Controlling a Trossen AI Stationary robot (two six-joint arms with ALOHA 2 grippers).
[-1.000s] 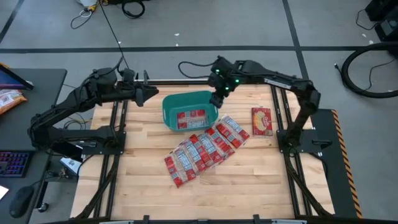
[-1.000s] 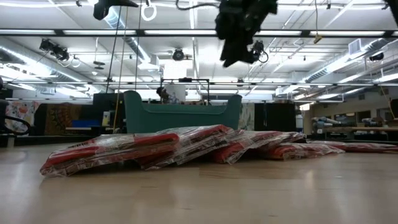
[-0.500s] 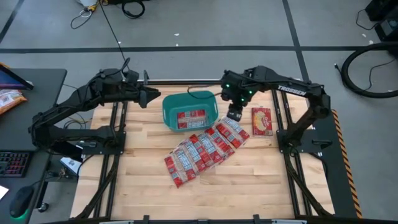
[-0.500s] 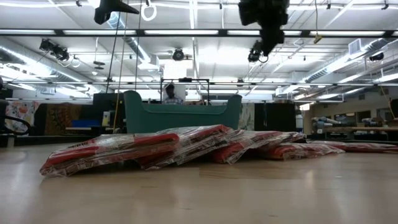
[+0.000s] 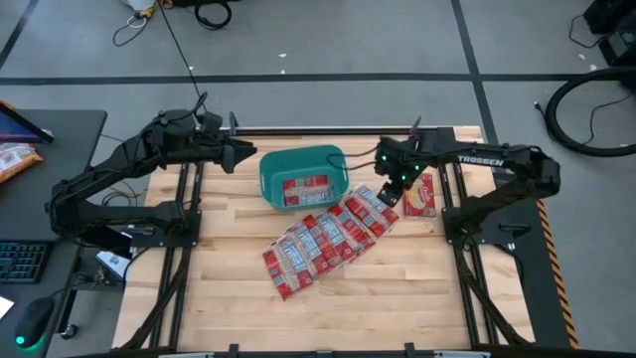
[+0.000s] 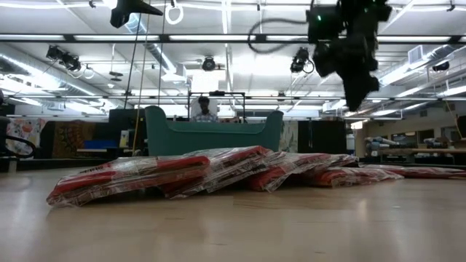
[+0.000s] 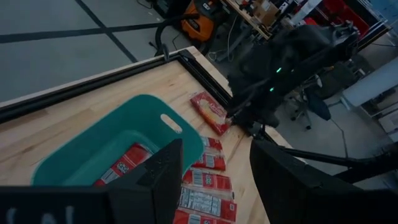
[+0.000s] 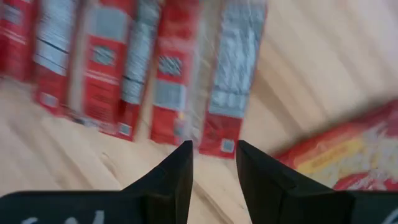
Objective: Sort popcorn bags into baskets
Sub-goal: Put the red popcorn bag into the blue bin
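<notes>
The teal tub [image 5: 270, 177] stands at the table's far middle with red popcorn bags [image 5: 305, 189] lying flat inside it. Several more bags [image 5: 323, 239] lie overlapped in a slanting row on the wood in front of it. A packet with a yellowish design [image 5: 418, 193] lies alone to the right. My right gripper [image 5: 390, 195] hangs open above the row's right end [image 8: 224, 93], fingers pointing down and touching nothing. My left gripper [image 5: 248, 155] waits open in the air, left of the tub.
A dark desk left of the table carries an orange-and-white snack bag [image 5: 14, 159] and a keyboard [image 5: 20, 261]. Bare wood [image 5: 397, 288] spreads in front of the row. In the low view a person [image 6: 206, 109] shows in the room behind the tub [image 6: 211, 132].
My right gripper has swung from above the tub's right rim toward the table's right and near edges and come down, tipping from slanted to pointing down over the row's right end. The bags and tub have not moved.
</notes>
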